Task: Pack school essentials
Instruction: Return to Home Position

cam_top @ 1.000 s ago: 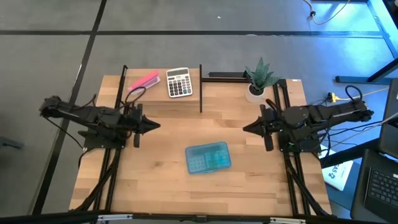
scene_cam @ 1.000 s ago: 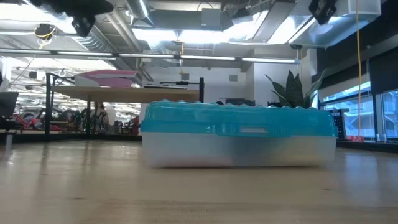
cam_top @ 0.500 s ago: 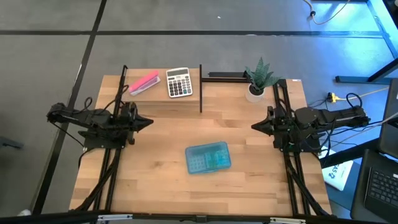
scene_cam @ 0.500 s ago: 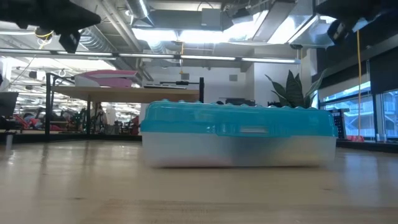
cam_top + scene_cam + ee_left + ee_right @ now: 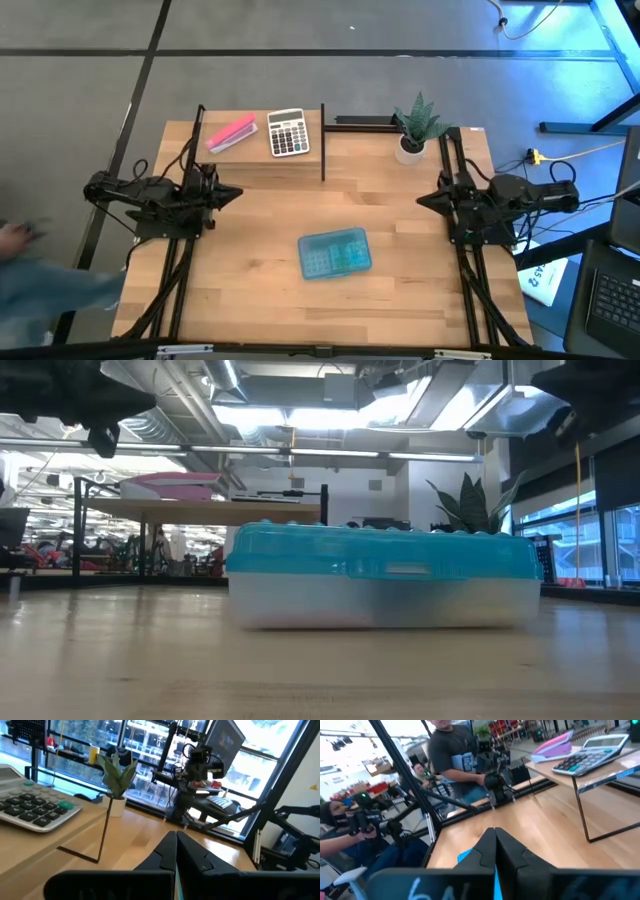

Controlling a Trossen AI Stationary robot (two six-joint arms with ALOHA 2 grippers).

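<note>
Probably a robotics lab, folks: exposed ceiling ducts (image 5: 150, 425), strip lights (image 5: 290, 415), monitor (image 5: 227, 740), 1 person (image 5: 452, 750) standing beyond the table.

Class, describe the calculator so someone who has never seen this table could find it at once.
On the wooden table, look to the back edge, where a raised shelf stands beside the potted plant. The calculator lies on it next to a pink block; it alone is grey with rows of keys.

Left end effector (image 5: 238, 191) and right end effector (image 5: 420, 200) have pulled farther outward.
</note>
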